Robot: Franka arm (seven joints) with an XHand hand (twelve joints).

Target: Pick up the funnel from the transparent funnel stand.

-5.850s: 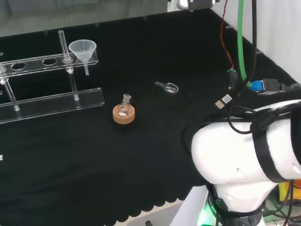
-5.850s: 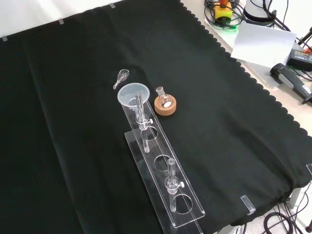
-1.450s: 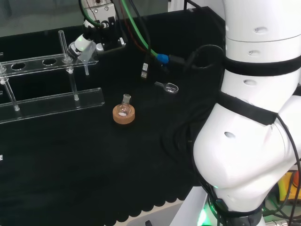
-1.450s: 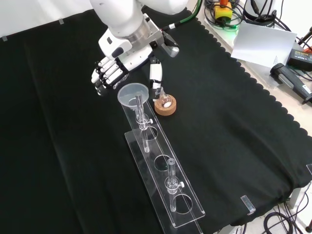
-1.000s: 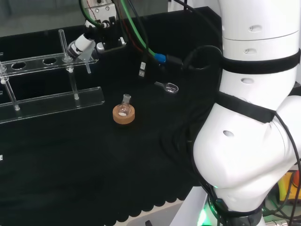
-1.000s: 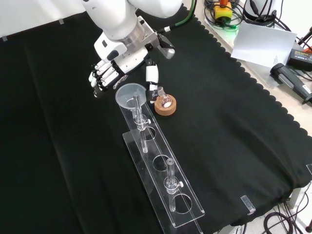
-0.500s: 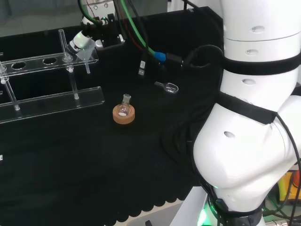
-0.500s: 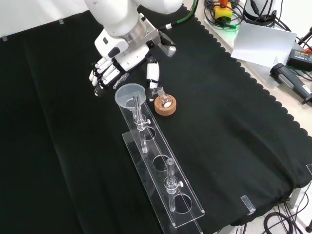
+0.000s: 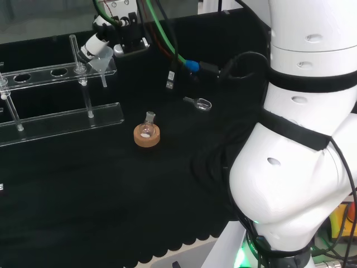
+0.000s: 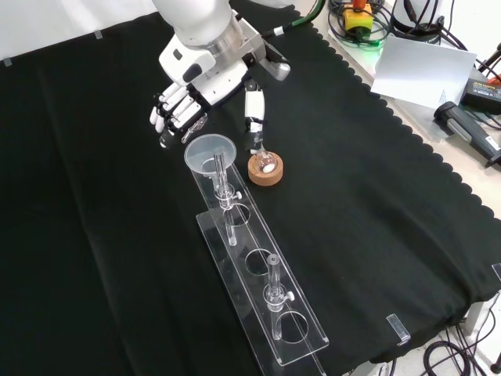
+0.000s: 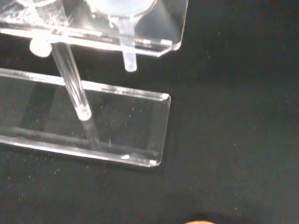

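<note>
The clear plastic funnel point(image 10: 210, 152) sits in the end hole of the transparent stand point(image 10: 262, 286), its stem hanging below the upper shelf. In the head view the funnel point(image 9: 100, 65) is at the right end of the stand point(image 9: 61, 119). The hand point(image 10: 182, 105) hovers just beyond the funnel, open, with its fingers to the funnel's left and its thumb point(image 10: 254, 110) to the right, nothing between them. In the head view the hand point(image 9: 92, 43) is right above the funnel's rim. The wrist view looks at the funnel's stem point(image 11: 129, 61) and the stand's base point(image 11: 117, 126).
A small round flask on a cork ring point(image 10: 265, 168) stands just right of the funnel in the front view, below the thumb. A small glass scoop point(image 9: 199, 103) lies on the cloth. Cables point(image 9: 178, 61) hang from the arm. Paper and tools point(image 10: 427, 70) lie off the cloth's edge.
The hand reached in over the funnel, and in the last half second rose slightly with the thumb spread wider. The funnel stays in the stand, which shifted a little.
</note>
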